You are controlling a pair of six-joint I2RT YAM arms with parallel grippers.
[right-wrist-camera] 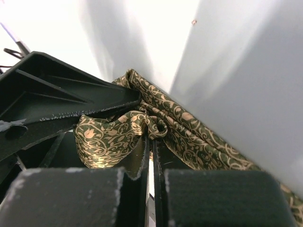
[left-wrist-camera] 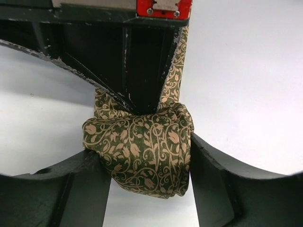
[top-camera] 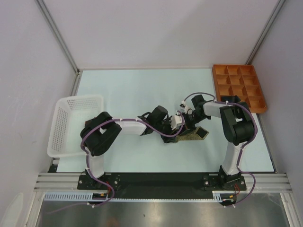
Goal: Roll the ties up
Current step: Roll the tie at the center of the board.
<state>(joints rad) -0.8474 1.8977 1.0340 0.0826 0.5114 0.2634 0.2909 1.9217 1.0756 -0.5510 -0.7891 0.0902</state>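
Note:
One tie [top-camera: 193,136], dark olive with a tan floral scroll pattern, lies at the table's middle with its dark-lined tip [top-camera: 202,133] to the right. In the left wrist view its rolled bundle [left-wrist-camera: 137,142] sits between my left gripper's [left-wrist-camera: 144,158] fingers, touching both. My right gripper [right-wrist-camera: 152,138] is nearly closed and pinches a fold of the tie [right-wrist-camera: 199,137] at its tips, right against the bundle. Both grippers meet over the tie in the top view, the left [top-camera: 173,130] and the right [top-camera: 185,124]. No black tie is in view.
A white mesh basket [top-camera: 60,124] stands at the left edge of the table. An orange compartment tray [top-camera: 238,88] sits at the back right. The right gripper's dark fingers [left-wrist-camera: 142,71] fill the top of the left wrist view.

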